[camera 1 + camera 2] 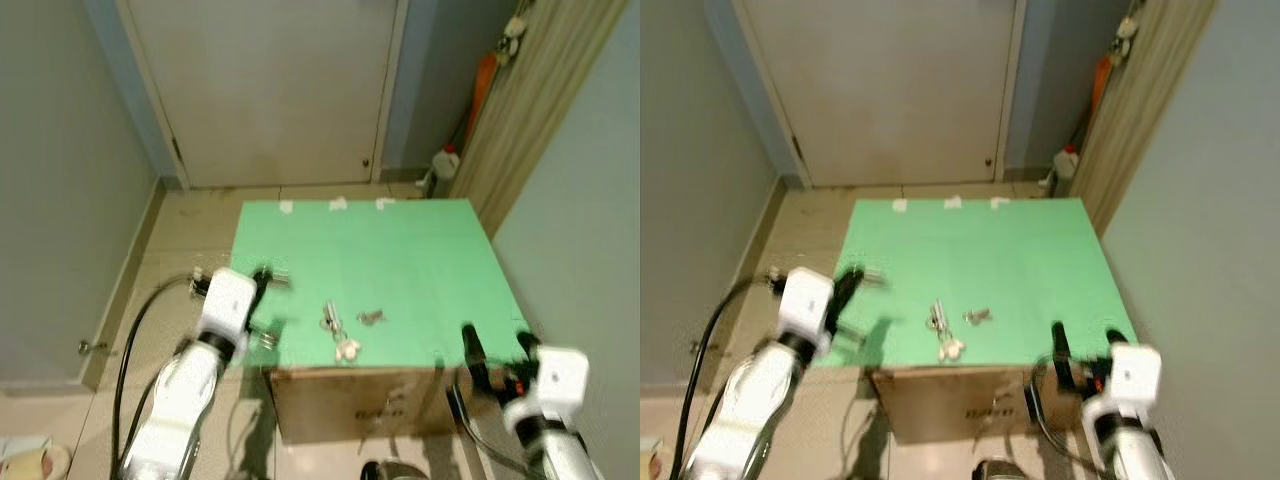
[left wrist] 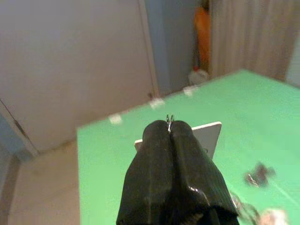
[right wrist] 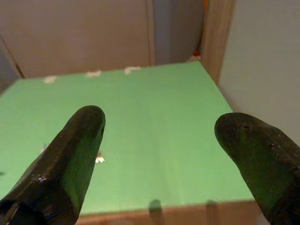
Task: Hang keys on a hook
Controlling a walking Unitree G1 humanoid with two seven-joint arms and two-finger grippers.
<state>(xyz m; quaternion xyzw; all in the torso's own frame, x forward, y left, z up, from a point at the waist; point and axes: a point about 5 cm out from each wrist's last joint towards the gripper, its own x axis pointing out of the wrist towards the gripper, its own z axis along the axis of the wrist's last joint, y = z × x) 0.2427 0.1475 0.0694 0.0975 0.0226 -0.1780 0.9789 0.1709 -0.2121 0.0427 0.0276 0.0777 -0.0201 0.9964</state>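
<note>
A closed pale door is filling the far wall, and in front of it a cardboard box topped with a green tabletop is standing on the tiled floor. A wood-panelled wall is running along the right side, with a small white bottle with a red cap sitting at its foot near something orange.

The robot is standing at the near edge of the box with both arms raised. The left gripper is hovering over the left edge of the tabletop, its two black fingers pressed together; a tiny glint of metal is showing at the tips in the left wrist view, too small to name, so I cannot say it is holding anything. The right gripper is waiting at the near right corner with its fingers spread wide apart and nothing between them.

The keys are lying flat on the green surface near the front edge, between the two grippers, with a pale fob just beside them and a smaller bit of metal a little to the right.

Judging from this, the task is barely starting: the keys are not yet picked up and neither gripper is touching them. I cannot make out a hook with any certainty, though some small things are hanging high on the wood-panelled wall. Grasping, carrying and hanging all seem to be left.
</note>
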